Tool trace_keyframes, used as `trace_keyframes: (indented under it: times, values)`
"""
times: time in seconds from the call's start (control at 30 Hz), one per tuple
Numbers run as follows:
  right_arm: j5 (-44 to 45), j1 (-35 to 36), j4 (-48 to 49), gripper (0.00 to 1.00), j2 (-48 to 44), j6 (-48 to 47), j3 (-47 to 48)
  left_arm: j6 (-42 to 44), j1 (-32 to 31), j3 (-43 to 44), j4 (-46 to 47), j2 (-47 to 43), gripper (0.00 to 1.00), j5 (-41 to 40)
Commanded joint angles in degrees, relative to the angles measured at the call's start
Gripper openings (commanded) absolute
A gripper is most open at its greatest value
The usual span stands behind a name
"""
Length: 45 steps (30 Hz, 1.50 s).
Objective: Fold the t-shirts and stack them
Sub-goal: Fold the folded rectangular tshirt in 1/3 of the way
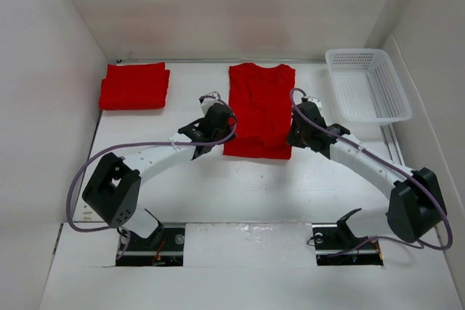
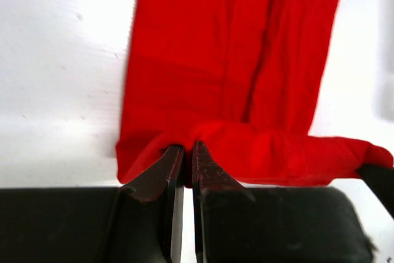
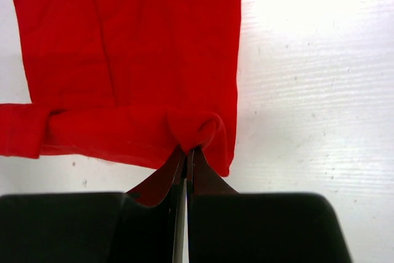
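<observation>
A red t-shirt (image 1: 261,99), folded lengthwise into a long strip, lies at the middle of the white table with its collar at the far end. My left gripper (image 1: 218,120) is shut on the shirt's near left part; the left wrist view shows red cloth (image 2: 215,60) bunched between the closed tips (image 2: 188,146). My right gripper (image 1: 300,125) is shut on the near right part; in the right wrist view a pinched fold of cloth (image 3: 123,47) rises at the tips (image 3: 186,150). A second red t-shirt (image 1: 134,86) lies folded at the far left.
A white mesh basket (image 1: 367,85) stands at the far right of the table. White walls close in the left, back and right sides. Purple cables loop from both arms. The right gripper's tip shows at the right edge of the left wrist view (image 2: 377,177).
</observation>
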Motion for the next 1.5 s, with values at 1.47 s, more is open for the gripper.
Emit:
trace_keyframes:
  times: [1.47]
  values:
    - [-8.0,-13.1,7.8,0.0,29.6,-8.6,25.6,16.9,9.9,23.9,7.9,27.1,0.0,7.0]
